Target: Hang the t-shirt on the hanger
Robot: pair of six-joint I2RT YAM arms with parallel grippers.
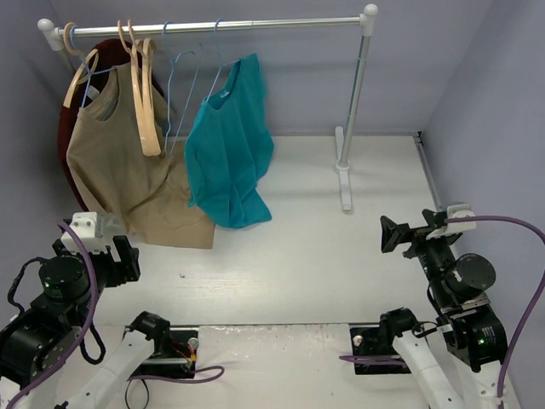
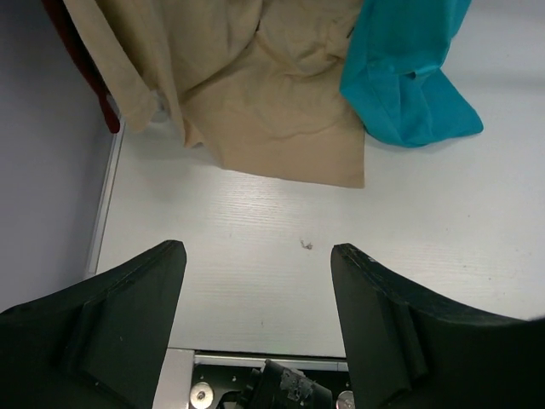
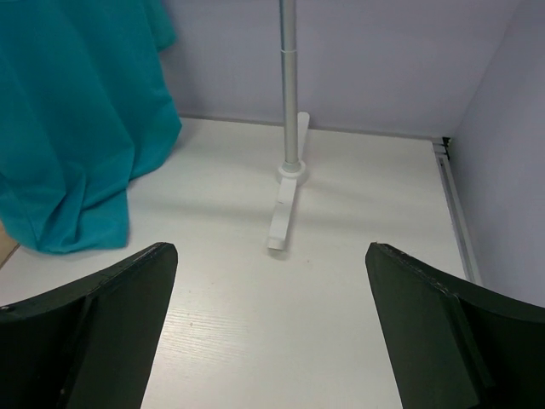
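On a thin wire hanger [image 1: 214, 82], the crumpled teal t-shirt [image 1: 230, 153] droops; left gripper [image 2: 257, 256], right gripper [image 3: 272, 252] spread.

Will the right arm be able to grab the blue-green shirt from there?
Probably yes. The right gripper is open, and only bare table lies between it and the t-shirt. The rack pole stands off to one side, not quite in the way.
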